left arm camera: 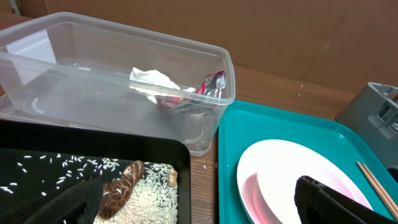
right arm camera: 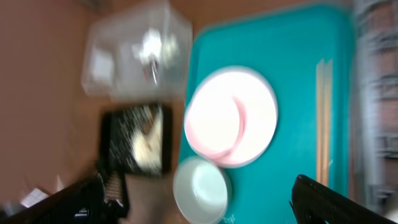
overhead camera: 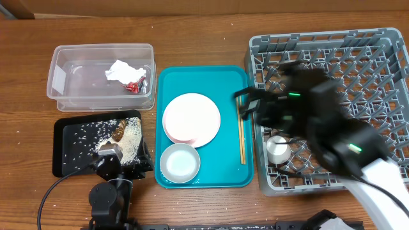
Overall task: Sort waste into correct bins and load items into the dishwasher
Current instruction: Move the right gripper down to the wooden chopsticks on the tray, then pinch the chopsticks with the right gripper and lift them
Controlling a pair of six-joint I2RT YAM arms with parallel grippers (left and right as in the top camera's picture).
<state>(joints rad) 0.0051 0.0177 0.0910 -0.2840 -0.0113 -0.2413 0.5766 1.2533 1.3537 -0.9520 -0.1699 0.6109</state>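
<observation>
The clear tub [overhead camera: 64,96] holds the crumpled white tissue [overhead camera: 120,70] and the red wrapper [overhead camera: 134,85]; both also show in the left wrist view [left arm camera: 152,79], [left arm camera: 211,84]. The black tray [overhead camera: 67,150] holds rice [overhead camera: 131,144] and a brown scrap [left arm camera: 121,186]. The plate [overhead camera: 190,118], the bowl [overhead camera: 179,161] and the chopsticks [overhead camera: 241,137] lie on the teal tray [overhead camera: 220,80]. A white cup [overhead camera: 277,148] stands in the grey dish rack [overhead camera: 383,45]. My left gripper [overhead camera: 124,160] is open and empty at the black tray's near right corner. My right gripper [overhead camera: 246,104] is open and empty, blurred, above the rack's left edge.
The brown wooden table [overhead camera: 192,32] runs under everything. The right arm [overhead camera: 332,137] covers the middle of the rack. The left arm's base and cable [overhead camera: 105,198] sit at the front left. The right wrist view is blurred and looks down on the plate [right arm camera: 230,115] and bowl [right arm camera: 200,186].
</observation>
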